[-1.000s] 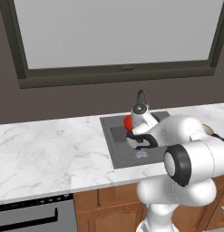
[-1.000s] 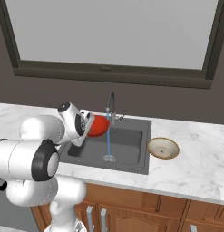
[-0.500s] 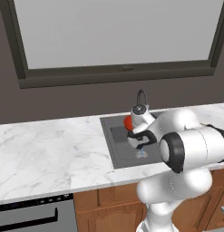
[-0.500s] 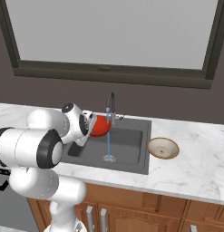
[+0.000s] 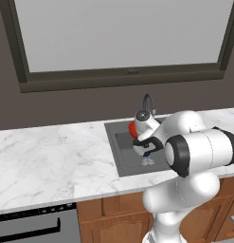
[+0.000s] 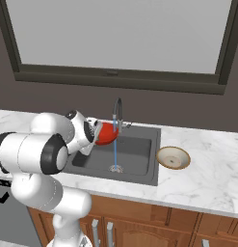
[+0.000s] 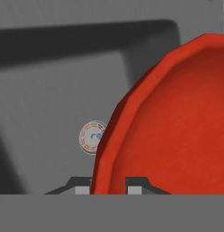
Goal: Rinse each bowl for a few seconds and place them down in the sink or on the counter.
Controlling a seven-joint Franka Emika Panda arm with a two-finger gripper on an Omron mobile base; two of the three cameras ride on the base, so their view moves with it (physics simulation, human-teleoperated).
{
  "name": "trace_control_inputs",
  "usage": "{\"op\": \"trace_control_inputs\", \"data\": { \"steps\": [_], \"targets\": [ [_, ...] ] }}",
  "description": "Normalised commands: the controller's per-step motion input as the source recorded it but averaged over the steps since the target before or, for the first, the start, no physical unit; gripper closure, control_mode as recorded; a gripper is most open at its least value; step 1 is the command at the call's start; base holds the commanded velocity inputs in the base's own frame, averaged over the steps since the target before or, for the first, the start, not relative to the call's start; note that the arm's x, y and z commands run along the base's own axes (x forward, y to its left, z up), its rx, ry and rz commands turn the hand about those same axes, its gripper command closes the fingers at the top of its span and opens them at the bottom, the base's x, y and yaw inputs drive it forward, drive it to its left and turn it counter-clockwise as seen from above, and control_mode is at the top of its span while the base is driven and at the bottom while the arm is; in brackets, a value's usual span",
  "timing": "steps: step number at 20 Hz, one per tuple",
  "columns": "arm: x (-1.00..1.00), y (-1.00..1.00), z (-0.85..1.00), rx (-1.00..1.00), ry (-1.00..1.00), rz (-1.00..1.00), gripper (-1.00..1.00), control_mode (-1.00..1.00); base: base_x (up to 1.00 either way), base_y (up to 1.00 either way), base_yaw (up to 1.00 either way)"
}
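The red bowl [image 6: 107, 133] hangs tilted above the sink [image 6: 139, 159], and my gripper [image 6: 95, 130] is shut on its rim. In the hand view the red bowl [image 7: 177, 127] covers the right side, its rim pinched between my gripper [image 7: 109, 188] tips, with the drain [image 7: 92, 137] below. Water falls from the faucet [image 6: 118, 113] past the bowl's right edge into the basin. From the left, the red bowl [image 5: 132, 127] peeks out behind my gripper [image 5: 139, 129] over the sink [image 5: 123, 159]. The beige bowl [image 6: 173, 157] rests on the counter [image 6: 207, 169], just right of the sink.
The faucet [image 5: 148, 102] arches at the back of the basin, close behind the hand. A dark window frame runs along the wall above. White marble counter [image 5: 47, 161] stretches left of the sink. My own arm's bulky elbow crowds the front of the sink.
My arm's elbow has swung and lifted a little. The red bowl has stayed in the gripper's hold, nearly in place beside the water stream.
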Motion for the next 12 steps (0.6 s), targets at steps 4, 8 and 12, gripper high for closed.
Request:
{"op": "trace_control_inputs", "data": {
  "steps": [4,8,12],
  "targets": [
    [-0.07,0.23,0.08,-0.06,-0.05,-0.01,1.0,-1.0,0.0,0.0,0.0],
    [-0.03,0.3,0.07,-0.02,-0.01,0.0,1.0,-1.0,0.0,0.0,0.0],
    [0.0,0.27,0.06,0.0,0.02,0.0,1.0,-1.0,0.0,0.0,0.0]
  ]
}}
